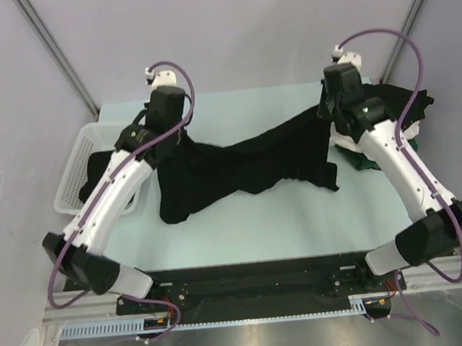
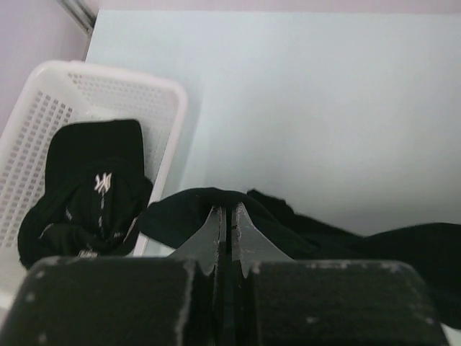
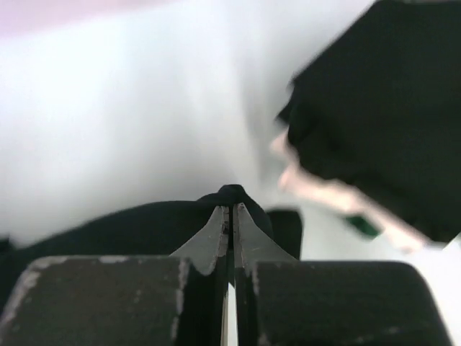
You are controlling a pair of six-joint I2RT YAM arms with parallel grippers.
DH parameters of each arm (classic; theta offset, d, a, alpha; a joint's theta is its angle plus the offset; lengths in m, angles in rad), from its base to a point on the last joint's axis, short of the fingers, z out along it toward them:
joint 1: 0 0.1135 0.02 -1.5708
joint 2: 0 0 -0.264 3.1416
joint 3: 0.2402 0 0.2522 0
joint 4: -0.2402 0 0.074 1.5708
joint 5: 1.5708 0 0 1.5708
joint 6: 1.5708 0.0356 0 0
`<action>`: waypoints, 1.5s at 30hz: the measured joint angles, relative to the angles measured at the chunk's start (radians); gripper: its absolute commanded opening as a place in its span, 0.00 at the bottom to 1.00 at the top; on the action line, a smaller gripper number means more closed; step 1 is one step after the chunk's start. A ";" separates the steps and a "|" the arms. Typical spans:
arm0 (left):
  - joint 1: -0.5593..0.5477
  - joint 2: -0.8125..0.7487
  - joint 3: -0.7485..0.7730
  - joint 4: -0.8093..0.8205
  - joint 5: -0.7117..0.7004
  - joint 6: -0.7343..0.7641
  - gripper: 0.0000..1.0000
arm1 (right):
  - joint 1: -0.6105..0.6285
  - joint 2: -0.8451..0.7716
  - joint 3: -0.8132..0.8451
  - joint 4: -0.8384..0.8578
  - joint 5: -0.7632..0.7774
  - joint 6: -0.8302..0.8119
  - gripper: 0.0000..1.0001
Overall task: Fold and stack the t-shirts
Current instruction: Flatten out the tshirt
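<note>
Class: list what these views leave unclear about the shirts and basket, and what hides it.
- Top view: left arm covers part of the basket.
- Top view: right arm covers the shirt pile; count unclear.
- Right wrist view: pile blurred.
- Left wrist view: left tool hides black t-shirt's near part.

Left arm and right arm reach far, elbows outward. Left gripper and right gripper closed (jaws meeting), each pinching black t-shirt.

Black t-shirt, spanning between both jaws: one
Shirt pile, right of right jaws: one
Basket, left of left jaws: one
</note>
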 measured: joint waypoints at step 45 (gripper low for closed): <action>0.191 0.223 0.476 0.883 0.179 0.219 0.00 | -0.037 0.382 0.715 0.545 -0.026 -0.371 0.00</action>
